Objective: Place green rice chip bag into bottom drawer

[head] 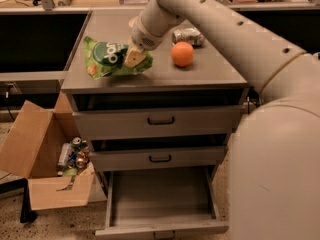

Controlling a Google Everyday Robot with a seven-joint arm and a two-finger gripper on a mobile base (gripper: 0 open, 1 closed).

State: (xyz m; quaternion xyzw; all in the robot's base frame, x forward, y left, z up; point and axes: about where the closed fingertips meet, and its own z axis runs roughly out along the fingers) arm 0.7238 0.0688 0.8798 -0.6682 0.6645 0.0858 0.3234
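The green rice chip bag [107, 59] is on the left part of the cabinet top, crumpled, with its left end tilted up. My gripper [135, 57] comes down from the upper right and is shut on the bag's right end, its tan fingertips [133, 59] pressed into the foil. The bottom drawer [160, 201] is pulled out below, and its gray tray holds nothing.
An orange [182, 54] sits right of the gripper, with a crushed silver can [188, 35] behind it. Two upper drawers [160, 121] are shut. An open cardboard box [45, 156] holding cans stands on the floor at the left. My arm's large body [275, 164] fills the right side.
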